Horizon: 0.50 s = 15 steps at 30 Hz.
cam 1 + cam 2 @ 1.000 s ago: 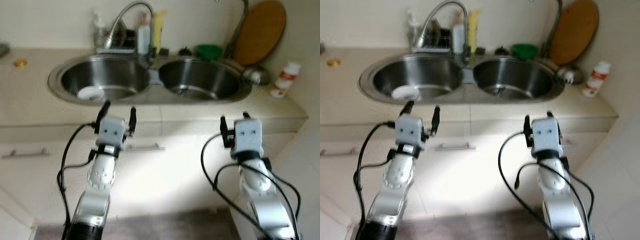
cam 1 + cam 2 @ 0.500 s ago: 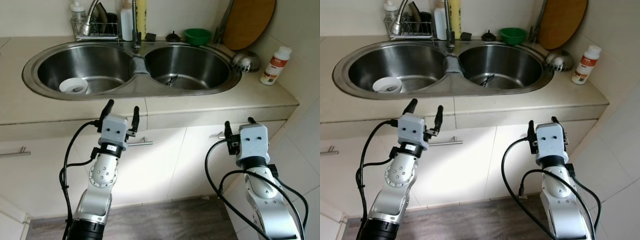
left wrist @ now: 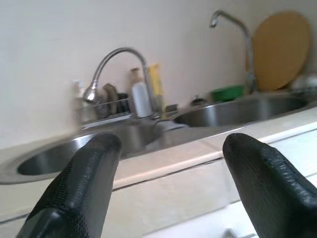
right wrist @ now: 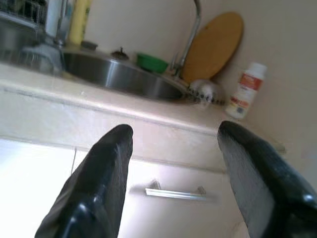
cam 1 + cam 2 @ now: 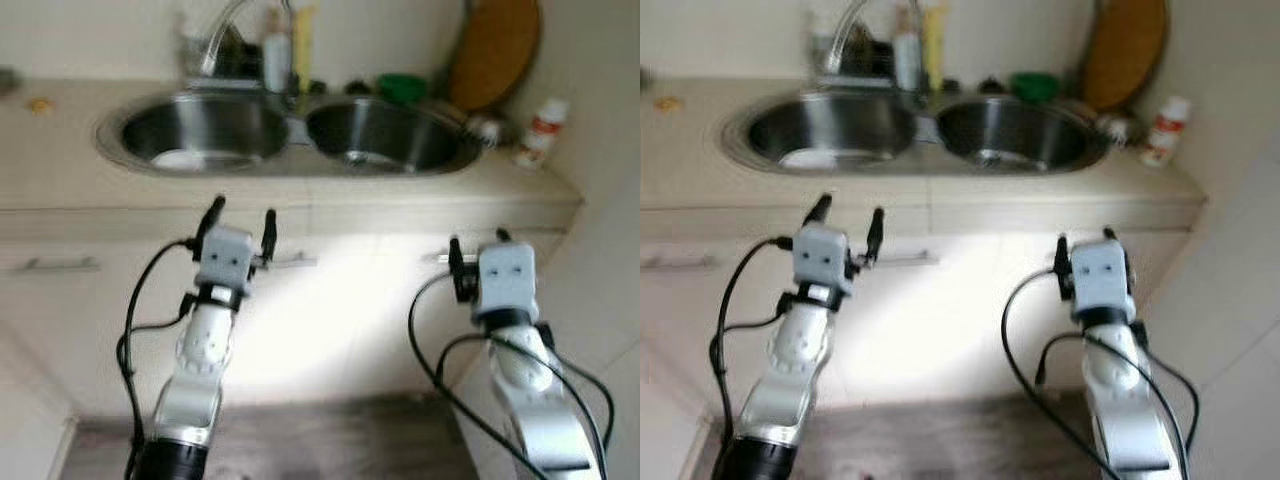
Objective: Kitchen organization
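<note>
Left claw [image 5: 240,213] and right claw [image 5: 477,242] gape wide, seemingly empty.

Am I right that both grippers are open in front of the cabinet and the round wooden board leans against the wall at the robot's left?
Not quite. The board leans at the robot's right, behind the right basin, as the left eye view shows. Both the left gripper and right gripper are open in front of the cabinet.
</note>
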Tool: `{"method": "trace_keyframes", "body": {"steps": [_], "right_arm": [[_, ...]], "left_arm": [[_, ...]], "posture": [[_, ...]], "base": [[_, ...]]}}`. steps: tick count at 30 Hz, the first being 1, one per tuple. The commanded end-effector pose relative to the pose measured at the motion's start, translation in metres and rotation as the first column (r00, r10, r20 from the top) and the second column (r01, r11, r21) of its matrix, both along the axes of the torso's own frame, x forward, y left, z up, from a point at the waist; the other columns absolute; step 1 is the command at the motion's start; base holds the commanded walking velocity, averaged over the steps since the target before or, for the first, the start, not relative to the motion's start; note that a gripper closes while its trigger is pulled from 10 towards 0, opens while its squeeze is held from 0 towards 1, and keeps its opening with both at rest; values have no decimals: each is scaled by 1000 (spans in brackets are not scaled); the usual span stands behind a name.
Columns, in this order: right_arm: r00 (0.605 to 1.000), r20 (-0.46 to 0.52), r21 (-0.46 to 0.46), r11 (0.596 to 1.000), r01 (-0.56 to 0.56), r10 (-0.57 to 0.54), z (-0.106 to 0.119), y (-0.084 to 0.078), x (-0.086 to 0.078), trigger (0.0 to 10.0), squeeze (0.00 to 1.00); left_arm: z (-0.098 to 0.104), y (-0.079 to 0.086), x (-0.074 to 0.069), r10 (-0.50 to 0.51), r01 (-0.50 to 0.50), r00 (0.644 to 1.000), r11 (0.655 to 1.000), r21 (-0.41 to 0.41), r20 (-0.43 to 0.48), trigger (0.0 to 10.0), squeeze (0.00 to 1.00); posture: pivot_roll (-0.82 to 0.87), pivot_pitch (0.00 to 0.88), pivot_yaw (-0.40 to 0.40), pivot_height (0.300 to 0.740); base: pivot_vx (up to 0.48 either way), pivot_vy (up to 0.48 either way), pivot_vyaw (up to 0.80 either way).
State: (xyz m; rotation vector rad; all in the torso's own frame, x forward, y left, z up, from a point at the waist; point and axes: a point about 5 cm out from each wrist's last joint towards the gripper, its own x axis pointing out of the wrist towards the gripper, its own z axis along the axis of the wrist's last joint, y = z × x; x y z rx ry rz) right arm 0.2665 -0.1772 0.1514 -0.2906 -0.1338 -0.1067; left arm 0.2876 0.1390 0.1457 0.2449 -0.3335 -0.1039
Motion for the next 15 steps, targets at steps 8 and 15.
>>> {"method": "trace_keyframes", "body": {"steps": [8, 15], "right_arm": [[1000, -8, -5, 1000, 21, -21, -1, -2, 1, 10000, 0], [999, -25, -4, 1000, 26, -26, -3, -3, 2, 10000, 0]], "left_arm": [[5, 0, 1, -4, 4, 1000, 1000, 3, 23, 10000, 0], [3, 2, 2, 2, -2, 1000, 1000, -15, 0, 10000, 0]], "posture": [[69, 0, -82, 740], [67, 0, -81, 740]], "base": [[-66, 0, 0], [0, 117, -579]]}}
